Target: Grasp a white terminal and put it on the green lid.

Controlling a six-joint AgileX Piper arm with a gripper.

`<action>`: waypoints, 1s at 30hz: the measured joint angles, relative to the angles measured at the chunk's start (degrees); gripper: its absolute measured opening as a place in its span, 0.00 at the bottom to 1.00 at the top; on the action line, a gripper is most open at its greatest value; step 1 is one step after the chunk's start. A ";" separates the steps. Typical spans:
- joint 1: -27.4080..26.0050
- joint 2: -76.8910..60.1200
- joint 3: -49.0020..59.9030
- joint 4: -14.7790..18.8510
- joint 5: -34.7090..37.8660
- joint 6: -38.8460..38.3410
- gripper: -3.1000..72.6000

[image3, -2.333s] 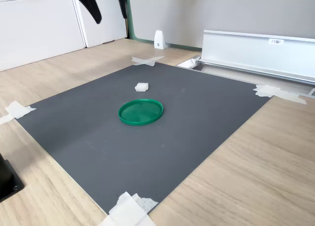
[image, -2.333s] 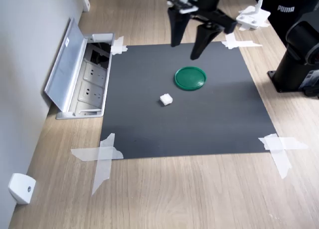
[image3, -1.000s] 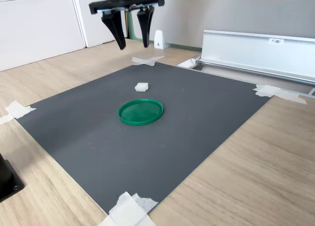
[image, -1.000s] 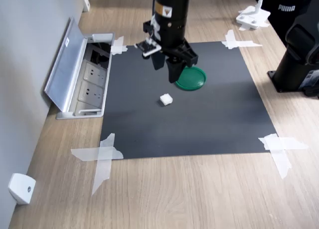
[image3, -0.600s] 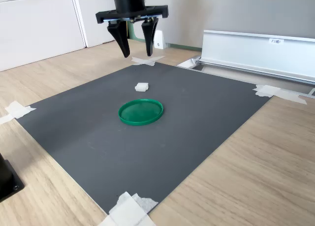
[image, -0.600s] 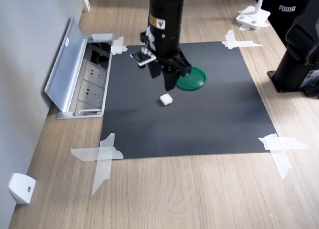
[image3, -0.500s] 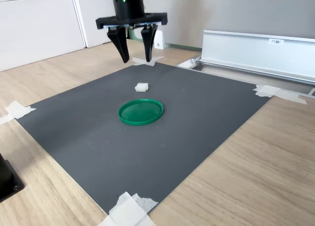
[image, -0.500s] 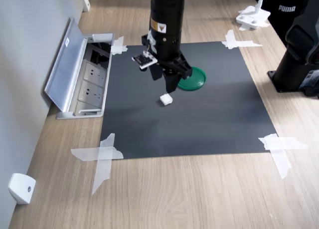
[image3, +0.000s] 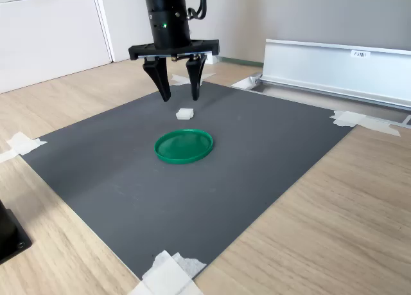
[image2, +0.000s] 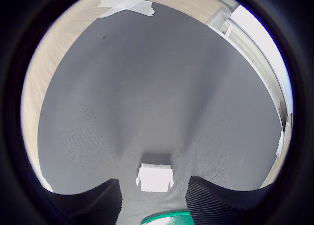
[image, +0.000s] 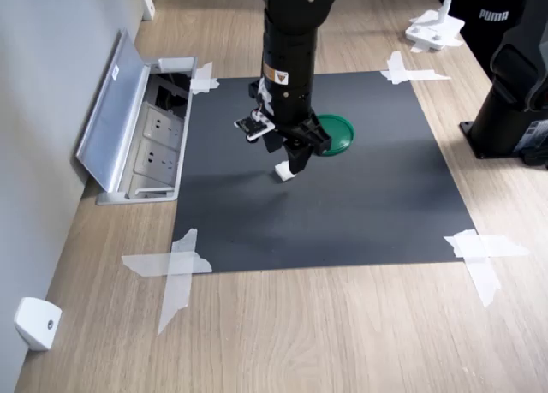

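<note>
The step in hand is the approach for the grasp. The gripper (image3: 178, 97) hangs over the white terminal (image3: 185, 113) with its jaws spread apart and holding nothing. In the wrist view the white terminal (image2: 156, 178) lies on the dark mat (image2: 147, 87) between the two fingertips (image2: 95, 200), not touched by either one. The green lid (image: 332, 134) lies flat on the same mat, just beside the jaws and apart from the terminal.

I judge that the next move calls for a short straight descent until the fingertips stand on both sides of the block, then a gentle closing, because so small a piece may slip or tip. After that come a lift and a short carry to the lid.

Counted: one gripper, one white terminal, one green lid, one mat on the desk (image: 342, 324).
</note>
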 joint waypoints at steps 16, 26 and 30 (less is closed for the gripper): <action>0.00 2.79 0.00 -0.50 -1.08 0.00 0.79; 0.00 3.97 0.00 0.02 -1.71 0.05 0.79; 0.00 3.99 0.00 0.23 -2.17 0.05 0.79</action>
